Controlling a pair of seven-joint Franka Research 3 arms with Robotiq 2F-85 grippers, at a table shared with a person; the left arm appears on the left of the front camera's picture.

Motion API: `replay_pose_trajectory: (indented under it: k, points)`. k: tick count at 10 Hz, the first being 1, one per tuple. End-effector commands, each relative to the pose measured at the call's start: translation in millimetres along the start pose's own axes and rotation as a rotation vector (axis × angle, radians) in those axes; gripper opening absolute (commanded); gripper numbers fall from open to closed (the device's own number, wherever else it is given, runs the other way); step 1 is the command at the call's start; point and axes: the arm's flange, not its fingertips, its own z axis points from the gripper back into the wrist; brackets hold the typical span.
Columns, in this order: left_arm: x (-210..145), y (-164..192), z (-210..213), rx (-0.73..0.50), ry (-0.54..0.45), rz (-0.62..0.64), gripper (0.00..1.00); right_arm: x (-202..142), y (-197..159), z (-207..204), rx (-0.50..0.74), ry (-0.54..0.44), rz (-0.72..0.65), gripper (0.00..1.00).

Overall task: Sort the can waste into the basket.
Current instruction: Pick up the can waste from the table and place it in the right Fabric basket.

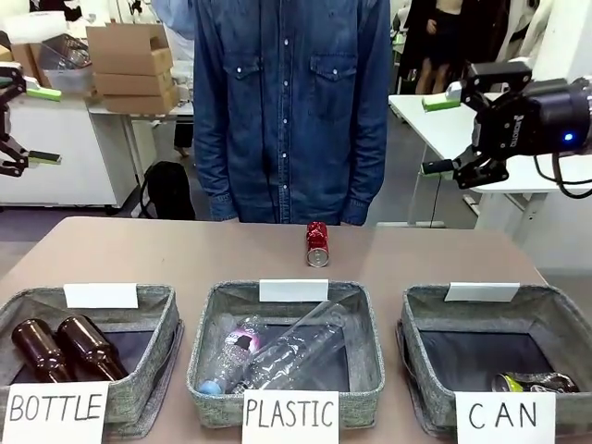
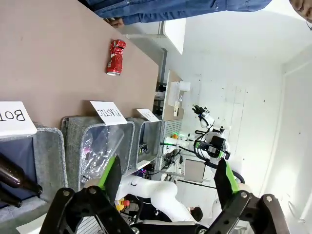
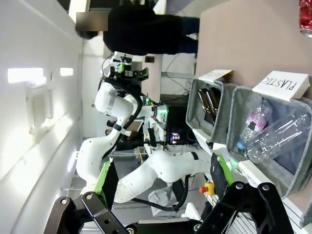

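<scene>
A crushed red can [image 1: 317, 244] lies on the brown table near the far edge, in front of the person; it also shows in the left wrist view as the red can [image 2: 115, 57] and at the top corner of the right wrist view as the red can [image 3: 306, 17]. The grey basket signed "CAN" [image 1: 558, 297] stands at the front right, with a dark can with yellow-green print [image 1: 534, 381] inside. My right gripper [image 1: 442, 135] hangs open high at the right, well above the table. At the left edge, equally high, is my open left gripper [image 1: 37, 125]. Both hold nothing: left gripper [image 2: 168, 178], right gripper [image 3: 162, 178].
The "PLASTIC" basket [image 1: 208, 319] with clear bottles stands at the front middle. The "BOTTLE" basket [image 1: 166, 310] with brown glass bottles [image 1: 65, 350] is at the front left. A person in a denim shirt [image 1: 291, 111] stands at the far side.
</scene>
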Motion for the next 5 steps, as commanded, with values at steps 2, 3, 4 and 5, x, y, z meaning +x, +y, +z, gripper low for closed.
replay_pose_trajectory:
  k: [2,3,4,5]
  points:
    - [1,-1,4,-0.002,0.010,-0.010,1.00,-1,0,1,0.007,0.008,0.004,1.00]
    - [1,-1,4,-0.002,0.010,-0.010,1.00,0,0,0,0.000,0.000,0.000,1.00]
    - [1,-1,4,-0.002,0.010,-0.010,1.00,21,3,-31,-0.442,0.114,-0.149,1.00]
    - [1,-1,4,-0.002,0.010,-0.010,1.00,46,7,-65,-0.873,0.086,-0.209,1.00]
